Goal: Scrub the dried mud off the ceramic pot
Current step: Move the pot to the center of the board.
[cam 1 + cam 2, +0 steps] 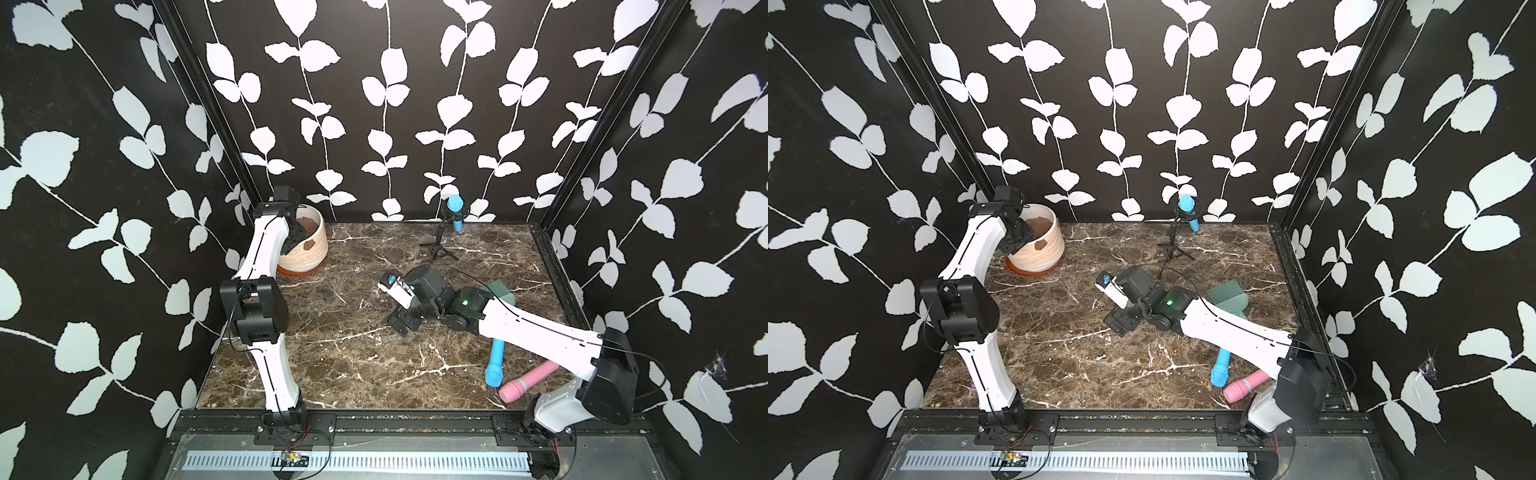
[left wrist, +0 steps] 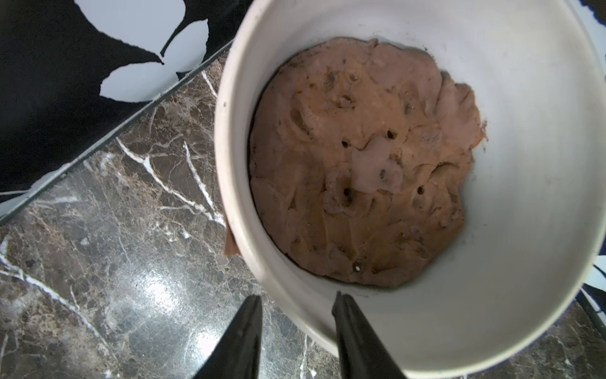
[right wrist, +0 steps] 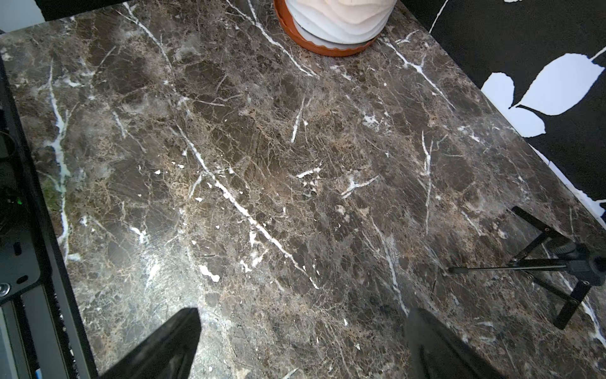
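**Four views, one booth**

Both top views look down from high at the front onto the whole bench [image 1: 353, 353]; the left wrist view peers close into the ceramic pot [image 2: 524, 229]; the right wrist view skims low across the bench, sharing that pot's base.

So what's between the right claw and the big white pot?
Nothing, just bare marble table between the right gripper and the ceramic pot; the right wrist view shows it.

- the left arm [image 1: 262, 245] hides one side of the ceramic pot [image 1: 313, 245] from you in both top views.
- the right arm [image 1: 536, 328] covers part of the green brush [image 1: 503, 291].
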Robot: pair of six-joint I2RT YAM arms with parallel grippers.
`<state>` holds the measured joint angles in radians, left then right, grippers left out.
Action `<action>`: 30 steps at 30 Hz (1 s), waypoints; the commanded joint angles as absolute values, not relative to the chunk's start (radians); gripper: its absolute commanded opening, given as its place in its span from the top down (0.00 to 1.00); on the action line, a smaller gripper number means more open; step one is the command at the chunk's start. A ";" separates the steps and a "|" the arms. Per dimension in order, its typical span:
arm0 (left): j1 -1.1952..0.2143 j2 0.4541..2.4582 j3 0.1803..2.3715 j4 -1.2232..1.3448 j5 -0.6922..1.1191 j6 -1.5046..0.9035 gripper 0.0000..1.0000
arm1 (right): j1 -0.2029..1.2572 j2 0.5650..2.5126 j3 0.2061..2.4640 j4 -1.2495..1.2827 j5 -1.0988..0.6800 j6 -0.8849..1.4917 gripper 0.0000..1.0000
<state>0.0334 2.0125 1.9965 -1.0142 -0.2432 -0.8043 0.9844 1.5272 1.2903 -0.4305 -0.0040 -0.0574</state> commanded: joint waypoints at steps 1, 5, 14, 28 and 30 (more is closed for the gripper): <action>0.034 2.015 2.003 -1.080 -0.271 -0.815 0.68 | 0.989 1.539 1.340 -0.403 -0.046 -0.071 0.00; 0.034 2.025 2.013 -1.087 -0.250 -0.814 0.72 | 0.989 1.541 1.345 -0.393 -0.071 -0.071 0.00; 0.035 2.007 1.979 -1.111 -0.169 -0.831 0.82 | 0.976 1.563 1.394 -0.398 -0.122 -0.055 0.00; 0.035 2.060 2.014 -1.173 -0.159 -0.850 0.74 | 0.924 1.592 1.449 -0.442 -0.232 0.031 0.00; 0.035 2.081 2.045 -1.191 -0.160 -0.847 0.74 | 0.921 1.592 1.446 -0.443 -0.246 0.036 0.00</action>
<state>0.0364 2.0300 2.0285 -1.0435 -0.2005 -0.8494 0.9241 1.5848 1.4315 -0.4412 -0.2077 0.0154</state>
